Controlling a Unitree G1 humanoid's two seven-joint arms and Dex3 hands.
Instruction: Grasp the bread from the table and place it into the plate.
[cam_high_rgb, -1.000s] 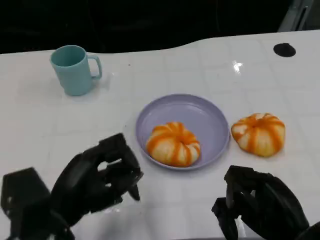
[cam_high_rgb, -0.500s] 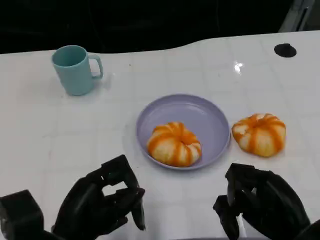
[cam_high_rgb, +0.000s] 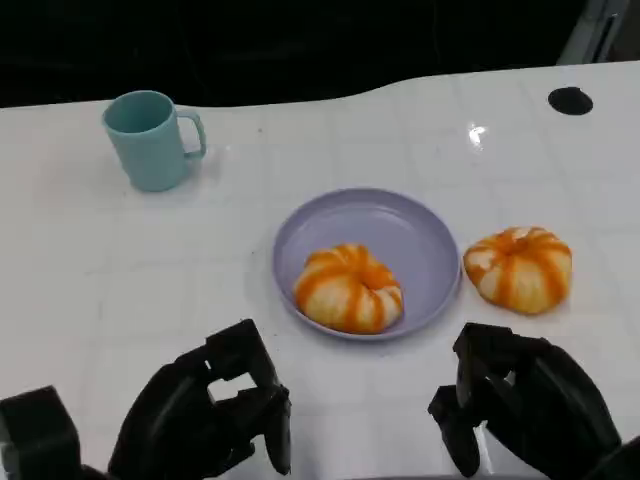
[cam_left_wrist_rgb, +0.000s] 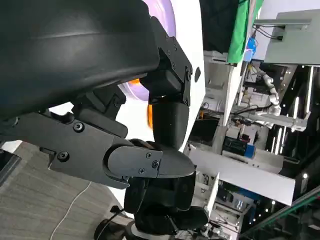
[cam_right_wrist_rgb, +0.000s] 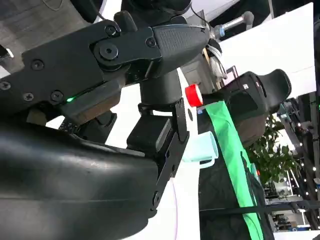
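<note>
An orange-and-white striped bread lies inside the lilac plate at the table's middle. A second bread of the same kind sits on the white table just right of the plate, touching or nearly touching its rim. My left hand hovers low at the near left, short of the plate, with its fingers loosely bent and nothing in them. My right hand is at the near right, in front of the second bread, also holding nothing. In the left wrist view, the left hand's fingers are closed together.
A teal mug stands at the far left, its handle toward the plate; it also appears in the right wrist view. A small black disc lies at the far right. The table's far edge meets a dark background.
My left hand has drawn back from the plate toward the near edge and sunk lower in the picture. The breads, the plate and the right hand have stayed put.
</note>
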